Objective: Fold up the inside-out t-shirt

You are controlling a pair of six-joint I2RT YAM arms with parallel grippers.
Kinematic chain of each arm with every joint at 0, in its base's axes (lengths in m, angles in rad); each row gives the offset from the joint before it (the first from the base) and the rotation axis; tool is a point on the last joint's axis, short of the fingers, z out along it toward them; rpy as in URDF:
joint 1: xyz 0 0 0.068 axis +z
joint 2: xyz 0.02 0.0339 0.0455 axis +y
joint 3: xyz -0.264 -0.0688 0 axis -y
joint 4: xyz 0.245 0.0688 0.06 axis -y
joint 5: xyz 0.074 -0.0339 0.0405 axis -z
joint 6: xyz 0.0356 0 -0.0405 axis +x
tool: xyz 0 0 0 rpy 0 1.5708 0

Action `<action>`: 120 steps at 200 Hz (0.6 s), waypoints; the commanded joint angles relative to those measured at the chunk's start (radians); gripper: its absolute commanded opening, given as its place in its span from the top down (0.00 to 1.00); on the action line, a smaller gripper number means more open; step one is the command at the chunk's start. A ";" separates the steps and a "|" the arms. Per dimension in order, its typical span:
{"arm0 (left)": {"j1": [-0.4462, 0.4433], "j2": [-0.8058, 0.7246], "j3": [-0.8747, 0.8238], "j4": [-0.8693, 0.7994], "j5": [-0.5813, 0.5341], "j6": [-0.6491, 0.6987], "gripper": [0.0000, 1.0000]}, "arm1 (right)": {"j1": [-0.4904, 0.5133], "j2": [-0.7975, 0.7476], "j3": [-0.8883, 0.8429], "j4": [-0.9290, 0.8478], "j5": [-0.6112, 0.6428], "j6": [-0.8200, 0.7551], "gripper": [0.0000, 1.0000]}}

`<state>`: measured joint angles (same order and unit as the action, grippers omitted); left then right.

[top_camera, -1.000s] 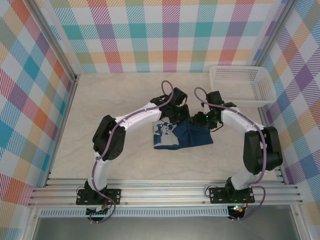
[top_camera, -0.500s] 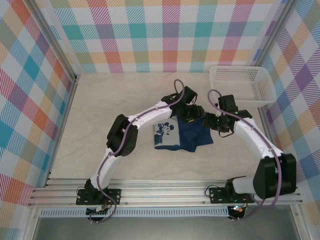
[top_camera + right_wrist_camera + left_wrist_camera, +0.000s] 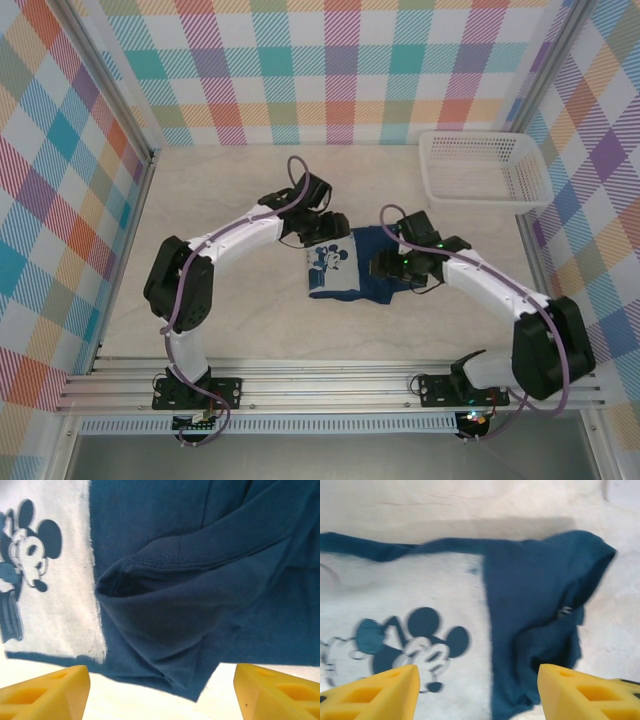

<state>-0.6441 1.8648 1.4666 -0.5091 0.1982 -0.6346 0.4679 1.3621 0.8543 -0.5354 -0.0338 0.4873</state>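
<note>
Navy t-shirt (image 3: 345, 272), lying on the table (image 3: 230, 300) with its long axis left to right: I am hovering the left gripper (image 3: 480, 697) over its far printed edge and the right gripper (image 3: 160, 695), the nearer, over its loose right half, both gaping wide and gripping nothing.

Top camera looks down on the whole table (image 3: 220, 200); both wrist cameras face down, close over one t-shirt (image 3: 362, 287)
</note>
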 commanded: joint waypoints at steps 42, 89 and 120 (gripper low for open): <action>-0.015 0.042 -0.123 0.095 -0.041 0.024 0.38 | -0.018 0.147 0.083 -0.014 0.232 -0.004 0.26; -0.016 0.035 -0.199 0.132 -0.058 0.034 0.38 | -0.226 0.048 -0.017 -0.050 0.138 -0.009 0.43; -0.017 0.023 -0.230 0.137 -0.066 0.045 0.38 | -0.306 -0.025 -0.028 -0.058 0.119 -0.019 0.45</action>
<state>-0.6540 1.9018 1.2591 -0.3878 0.1570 -0.6147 0.1978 1.3945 0.8314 -0.5571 0.1143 0.4828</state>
